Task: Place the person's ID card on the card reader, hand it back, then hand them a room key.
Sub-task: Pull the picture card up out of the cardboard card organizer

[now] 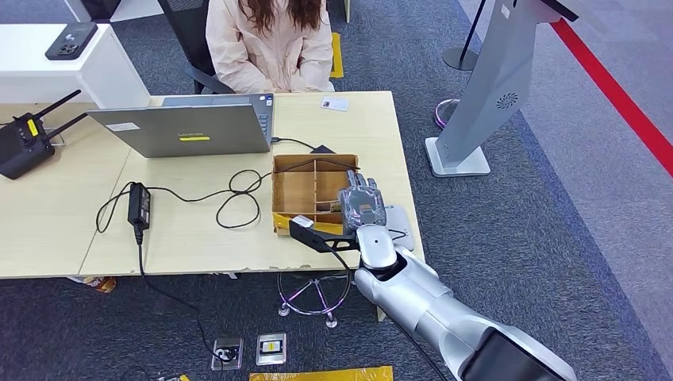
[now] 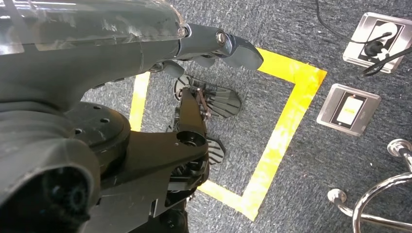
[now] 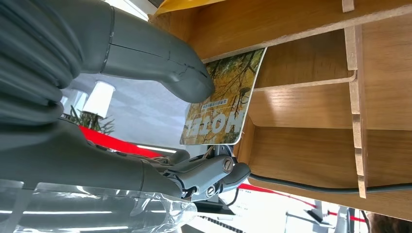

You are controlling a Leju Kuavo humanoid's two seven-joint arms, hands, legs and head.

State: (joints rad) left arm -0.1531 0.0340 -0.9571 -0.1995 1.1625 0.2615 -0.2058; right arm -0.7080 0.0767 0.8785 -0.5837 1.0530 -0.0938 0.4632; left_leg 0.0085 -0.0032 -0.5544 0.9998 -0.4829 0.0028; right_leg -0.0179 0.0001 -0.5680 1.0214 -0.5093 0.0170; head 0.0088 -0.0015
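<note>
My right hand (image 1: 362, 205) reaches over the near right corner of a divided wooden box (image 1: 294, 190) on the table. In the right wrist view its thumb (image 3: 160, 58) and darker fingers (image 3: 214, 174) pinch a room key card (image 3: 221, 109) printed with autumn trees, at the edge of a compartment of the box (image 3: 311, 107). A small ID card (image 1: 334, 102) lies on the table's far edge in front of the seated person (image 1: 270, 40). The white card reader (image 1: 401, 221) sits right of the box, partly under my hand. My left hand (image 2: 145, 43) hangs over the floor, holding nothing.
An open grey laptop (image 1: 190, 131) stands left of the box, with cables and a black power adapter (image 1: 140, 202) on the table. A black antenna device (image 1: 20, 143) is at the far left. A grey kiosk stand (image 1: 492, 87) rises right of the table.
</note>
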